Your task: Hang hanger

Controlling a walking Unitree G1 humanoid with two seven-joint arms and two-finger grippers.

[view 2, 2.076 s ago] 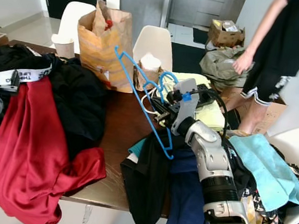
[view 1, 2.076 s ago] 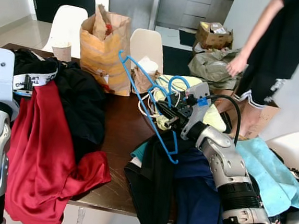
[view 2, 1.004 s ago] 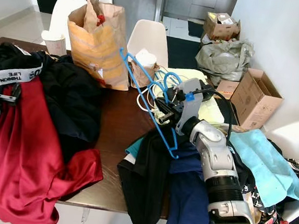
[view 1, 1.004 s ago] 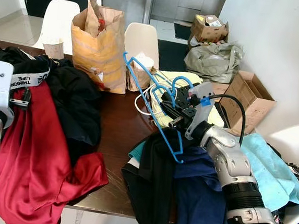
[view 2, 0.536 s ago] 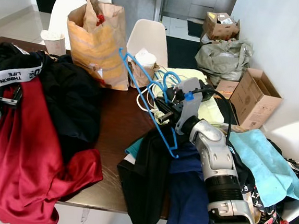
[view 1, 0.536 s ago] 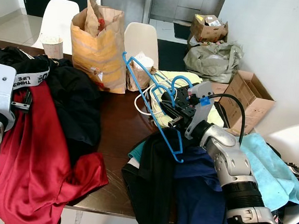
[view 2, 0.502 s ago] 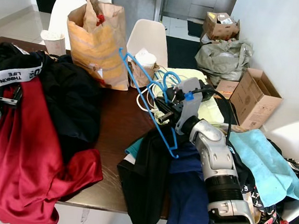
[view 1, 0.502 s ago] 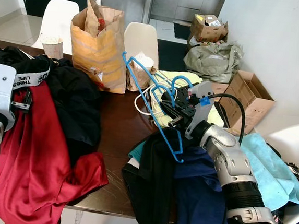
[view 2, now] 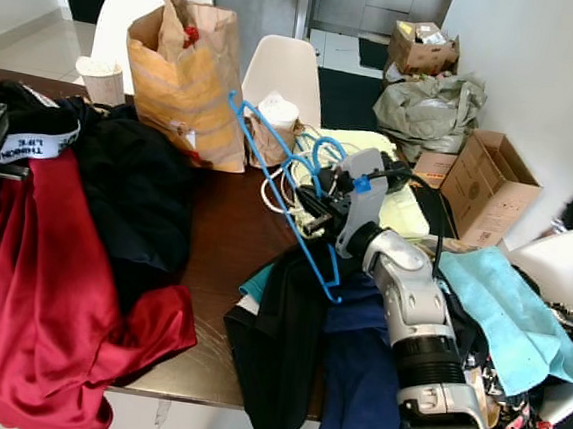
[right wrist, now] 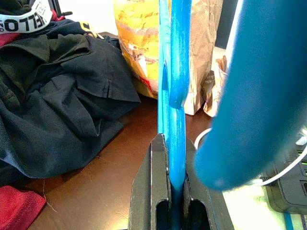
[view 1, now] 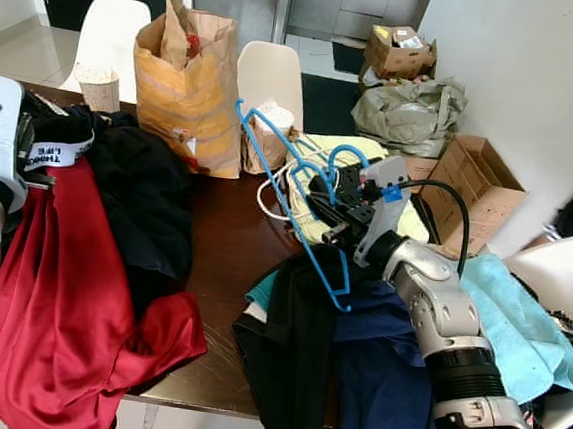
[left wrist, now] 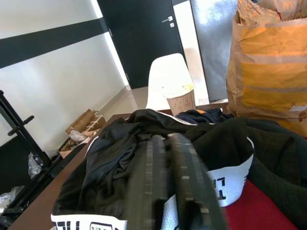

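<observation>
Since the frames of two seconds ago the person by the boxes has left my view and my left arm has shifted outward, while my right tool (view 1: pixel 332 222) stays clamped on the blue hanger (view 1: pixel 290 200), held tilted above the dark table (view 1: pixel 226 244). My left tool (left wrist: pixel 173 184), fingers slightly apart and empty, hovers over black clothing (view 1: pixel 147 197). Nearest lie the red garment (view 1: pixel 69 296) and navy cloth (view 1: pixel 377 383); farther back stands a paper bag (view 1: pixel 189 86).
</observation>
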